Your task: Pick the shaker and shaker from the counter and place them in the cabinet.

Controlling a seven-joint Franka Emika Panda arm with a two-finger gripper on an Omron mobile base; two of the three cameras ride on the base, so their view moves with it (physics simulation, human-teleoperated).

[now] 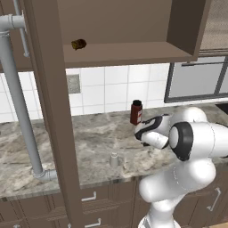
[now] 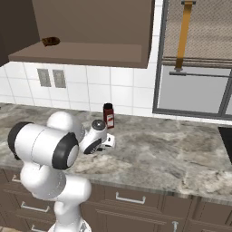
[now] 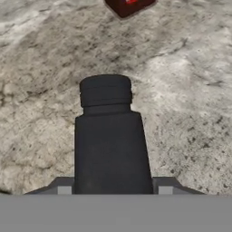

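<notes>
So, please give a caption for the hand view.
Black shaker upright on the marbled counter, between the claw fingertips.

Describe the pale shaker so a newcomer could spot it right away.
Start at the marbled counter under the open wall cabinet. Near its front edge, just right of the cabinet's tall side panel, stands the pale shaker. It is small and grey-white with a narrower cap, unlike the taller dark red bottle by the wall.
</notes>
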